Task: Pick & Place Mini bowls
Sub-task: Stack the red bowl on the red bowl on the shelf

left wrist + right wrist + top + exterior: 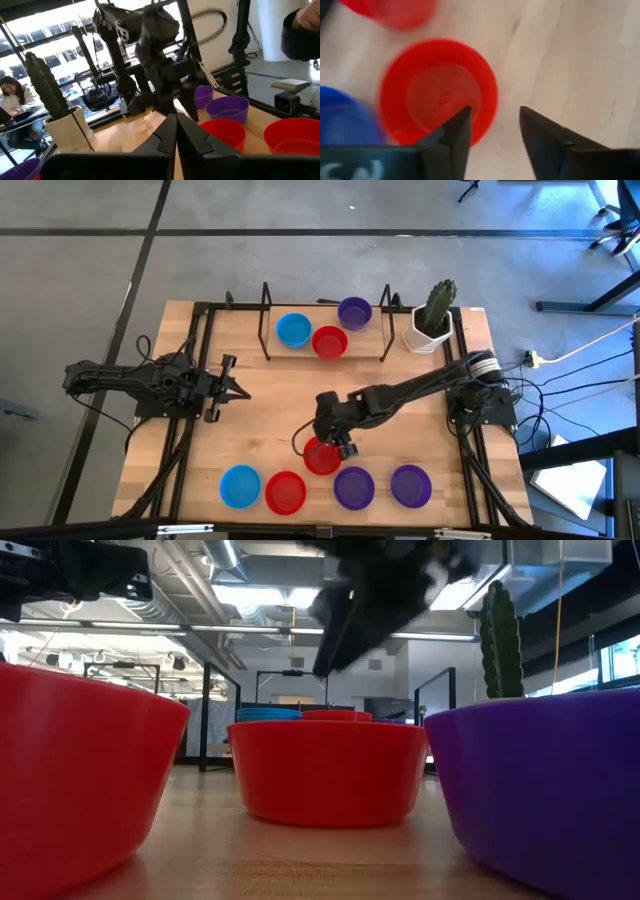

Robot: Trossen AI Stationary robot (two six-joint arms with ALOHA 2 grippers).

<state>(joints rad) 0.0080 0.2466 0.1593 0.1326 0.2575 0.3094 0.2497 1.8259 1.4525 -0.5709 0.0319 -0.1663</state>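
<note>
Five mini bowls stand on the table's near part: a blue one (pixel 240 485), a red one (pixel 285 492), two purple ones (pixel 353 487) (pixel 410 485), and a red bowl (pixel 320 457) just behind that row. Three more, blue (pixel 293 330), red (pixel 329 341) and purple (pixel 354 312), sit in the black rack at the far edge. My right gripper (pixel 338 445) hangs open above the lone red bowl (pixel 438 92); one finger is over its rim, the other beyond it, and the low view shows the gripper (pixel 340 640) well above the bowl (pixel 328 770). My left gripper (pixel 240 388) waits shut at the table's left.
A white pot with a cactus (pixel 432 320) stands at the far right corner, beside the black wire rack (pixel 265 320). Bare wood lies between the rack and the near row of bowls. A person sits in the room beyond the table (pixel 12 95).
</note>
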